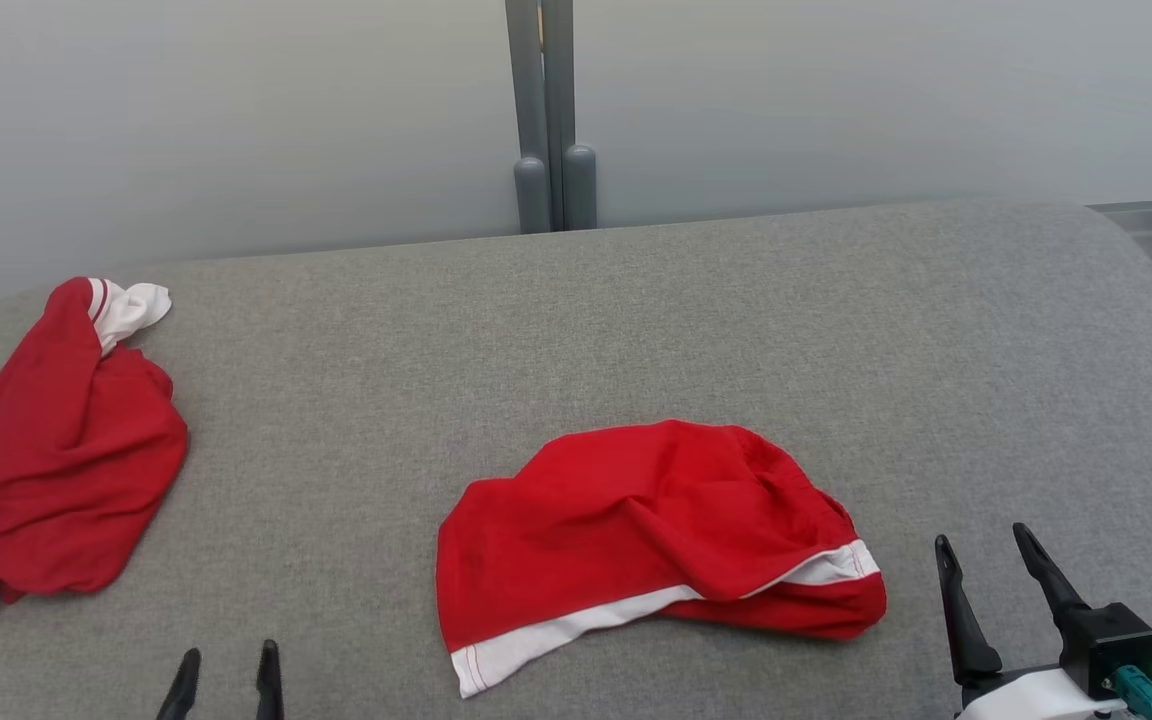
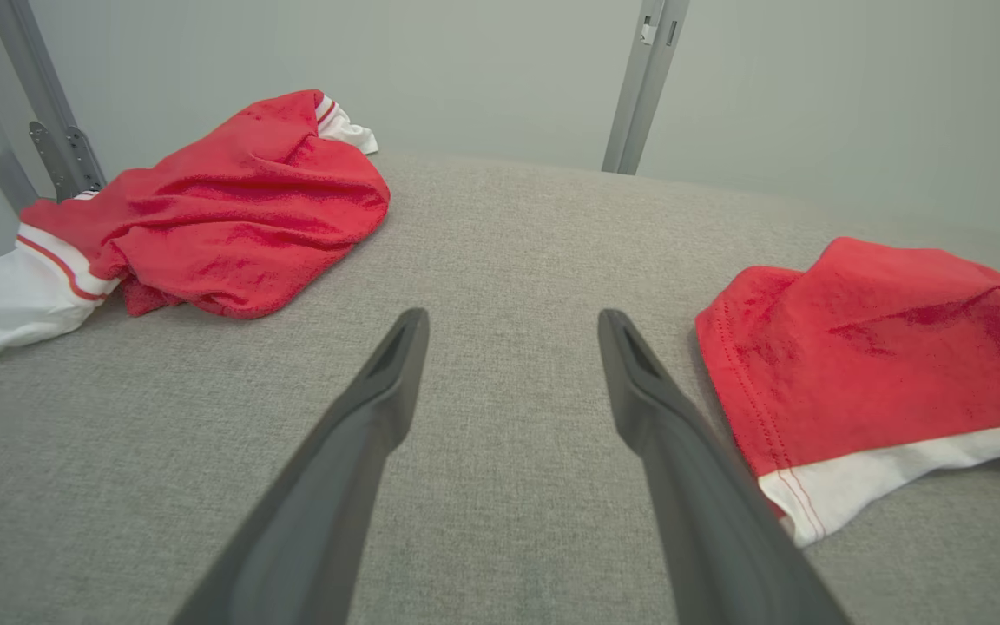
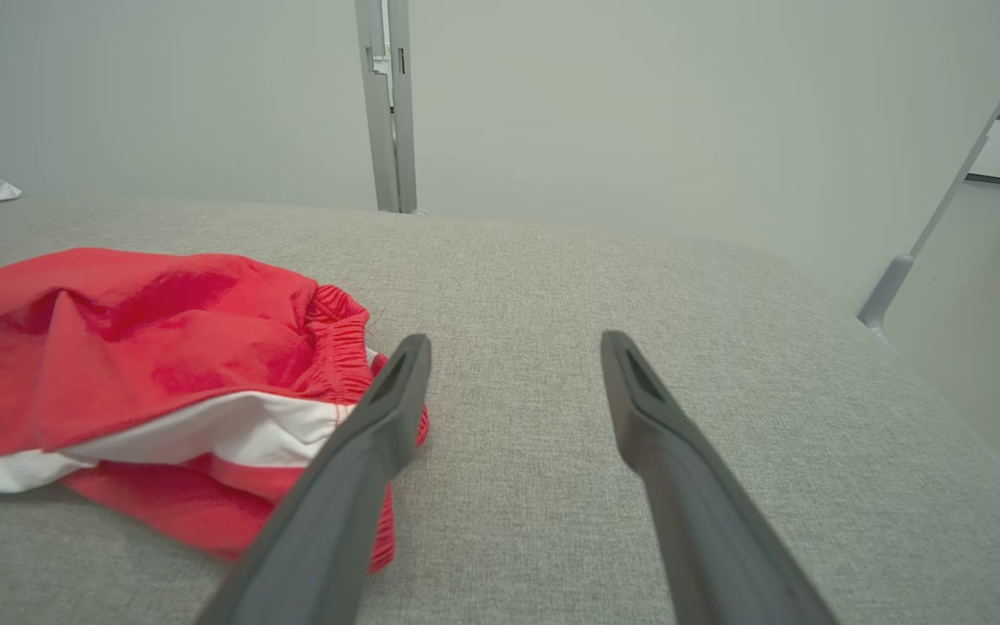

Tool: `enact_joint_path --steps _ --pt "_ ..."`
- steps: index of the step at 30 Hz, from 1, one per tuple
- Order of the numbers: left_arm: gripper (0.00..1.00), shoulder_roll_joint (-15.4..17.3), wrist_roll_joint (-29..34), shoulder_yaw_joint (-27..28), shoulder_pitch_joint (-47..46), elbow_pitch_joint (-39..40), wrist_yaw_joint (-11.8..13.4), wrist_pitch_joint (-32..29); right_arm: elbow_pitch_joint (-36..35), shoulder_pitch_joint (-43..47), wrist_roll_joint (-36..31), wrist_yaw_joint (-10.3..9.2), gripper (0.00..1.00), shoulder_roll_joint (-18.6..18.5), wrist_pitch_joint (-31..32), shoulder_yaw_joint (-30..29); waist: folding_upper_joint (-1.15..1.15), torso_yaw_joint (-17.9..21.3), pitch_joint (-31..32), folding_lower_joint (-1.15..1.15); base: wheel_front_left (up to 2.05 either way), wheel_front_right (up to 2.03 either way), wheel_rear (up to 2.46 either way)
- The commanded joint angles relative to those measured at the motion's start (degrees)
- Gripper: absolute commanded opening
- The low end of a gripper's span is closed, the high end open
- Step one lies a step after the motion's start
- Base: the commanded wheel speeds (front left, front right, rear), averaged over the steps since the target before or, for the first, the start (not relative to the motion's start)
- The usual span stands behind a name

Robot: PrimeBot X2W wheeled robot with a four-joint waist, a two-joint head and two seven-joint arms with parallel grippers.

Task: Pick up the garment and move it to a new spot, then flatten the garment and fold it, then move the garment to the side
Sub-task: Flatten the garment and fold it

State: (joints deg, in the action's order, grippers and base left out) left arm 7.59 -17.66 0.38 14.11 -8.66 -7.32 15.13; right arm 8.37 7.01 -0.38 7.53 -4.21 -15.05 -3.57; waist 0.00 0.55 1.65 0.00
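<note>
Plainly the garment point(image 1: 656, 530), red shorts with a white band and a gathered elastic waist, lies crumpled near the middle of the grey cloth-covered worktop point(image 1: 636, 320), closer to the front edge. It looks light, soft and limp, so it should sag and drape when lifted rather than keep any shape. The waistband on its right side or the white-edged hem corner at its front left look like the firmest places to pinch. The left hand point(image 1: 230, 650) sits low at the front with its fingers spread and empty, apart from the cloth. The right hand point(image 1: 981, 535) is likewise wide open, holding nothing, just beside the shorts' right end. The worktop's woven cover may grip the fabric a little when smoothing. A second red-and-white garment point(image 1: 56, 470) is heaped at the far left, well apart. Behind stands a pale wall point(image 1: 236, 120) with a grey post point(image 1: 551, 110).
</note>
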Motion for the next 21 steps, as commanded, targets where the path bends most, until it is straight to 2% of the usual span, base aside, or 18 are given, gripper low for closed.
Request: enact_joint_path --steps 1,6,21 --pt "1.00 0.24 -0.13 -0.75 0.18 0.35 -0.22 0.02 0.18 -0.20 0.07 -0.08 1.00 -0.13 -0.20 -0.01 0.00 0.06 -0.06 0.00 0.00 0.00 0.00" --pt "1.00 1.62 -1.65 -3.39 0.08 1.13 -0.20 0.02 0.43 -0.07 0.15 -0.08 1.00 -0.12 -0.20 -0.03 0.00 0.27 -0.34 0.00 0.00 0.00 0.00" --pt "1.00 1.89 -2.13 -3.70 -0.01 1.47 -0.22 0.02 -0.44 -0.84 0.42 -0.08 1.00 -0.04 -0.20 0.78 0.00 0.61 -0.79 0.00 0.00 0.00 0.00"
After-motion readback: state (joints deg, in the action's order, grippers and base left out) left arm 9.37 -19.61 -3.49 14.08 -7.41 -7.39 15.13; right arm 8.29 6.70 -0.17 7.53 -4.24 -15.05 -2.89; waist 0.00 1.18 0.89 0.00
